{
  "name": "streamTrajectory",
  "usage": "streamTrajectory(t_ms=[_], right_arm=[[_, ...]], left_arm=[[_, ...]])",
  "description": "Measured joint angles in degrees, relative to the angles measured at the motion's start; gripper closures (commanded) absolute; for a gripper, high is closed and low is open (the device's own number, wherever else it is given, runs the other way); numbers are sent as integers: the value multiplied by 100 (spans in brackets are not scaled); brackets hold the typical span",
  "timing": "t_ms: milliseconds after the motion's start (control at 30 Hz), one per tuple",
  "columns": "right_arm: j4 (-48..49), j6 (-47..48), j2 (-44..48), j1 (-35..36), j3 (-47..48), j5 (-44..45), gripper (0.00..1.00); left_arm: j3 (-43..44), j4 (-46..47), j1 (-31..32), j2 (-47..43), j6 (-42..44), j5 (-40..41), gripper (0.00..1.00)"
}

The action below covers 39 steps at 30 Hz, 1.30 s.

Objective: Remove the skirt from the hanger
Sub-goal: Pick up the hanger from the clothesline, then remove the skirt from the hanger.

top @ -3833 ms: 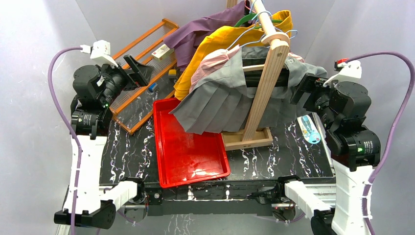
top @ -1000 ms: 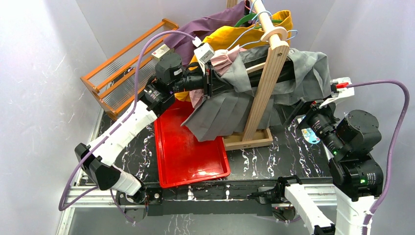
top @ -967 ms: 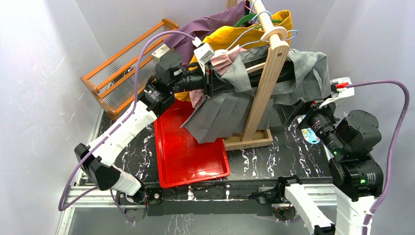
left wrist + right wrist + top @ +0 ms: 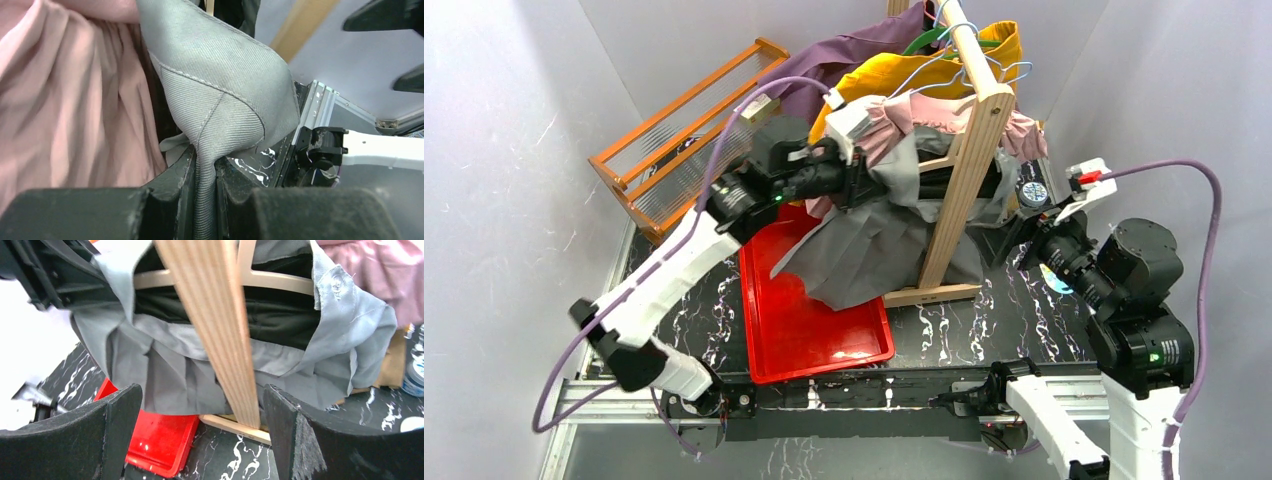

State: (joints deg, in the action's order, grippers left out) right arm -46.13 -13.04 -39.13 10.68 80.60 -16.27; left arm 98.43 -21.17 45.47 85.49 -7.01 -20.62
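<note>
Item: grey skirt [image 4: 869, 235], centre frame. We find it draped on its hanger [image 4: 280, 282], which is largely hidden by cloth and the wooden post [image 4: 220, 330]. Left end effector [image 4: 205, 175] pinches a skirt fold. Right end effector [image 4: 200, 410] gapes wide, holding nothing. The hem overhangs the red tray [image 4: 809, 320]. Marbled black bench [image 4: 984, 320], with pale walls close around.

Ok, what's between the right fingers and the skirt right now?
The rack's wooden post stands between the open right fingers and the grey skirt, crossing in front of the cloth; the right wrist view shows it.
</note>
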Motion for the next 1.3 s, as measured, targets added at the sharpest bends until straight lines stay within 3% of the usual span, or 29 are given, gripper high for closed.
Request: streamTrajectory(t_ms=[400,767,1000,1300], right_arm=[[308,614,-844,841,35,-1779,2],[863,426,-1652,1198,656,-3123,2],[774,-63,-2496,1279,2020,-3182,2],[979,-927,-3359,1303,4024,-2262,2]], left_arm=[[-981,-824,0,-2629,15,743,100],[-1563,-1246,0,-3508,-164,1073,100],[-1803,-1010,0,-3770,-472,1574,100],[-1731,-850,0,-3668,-713,1755,100]])
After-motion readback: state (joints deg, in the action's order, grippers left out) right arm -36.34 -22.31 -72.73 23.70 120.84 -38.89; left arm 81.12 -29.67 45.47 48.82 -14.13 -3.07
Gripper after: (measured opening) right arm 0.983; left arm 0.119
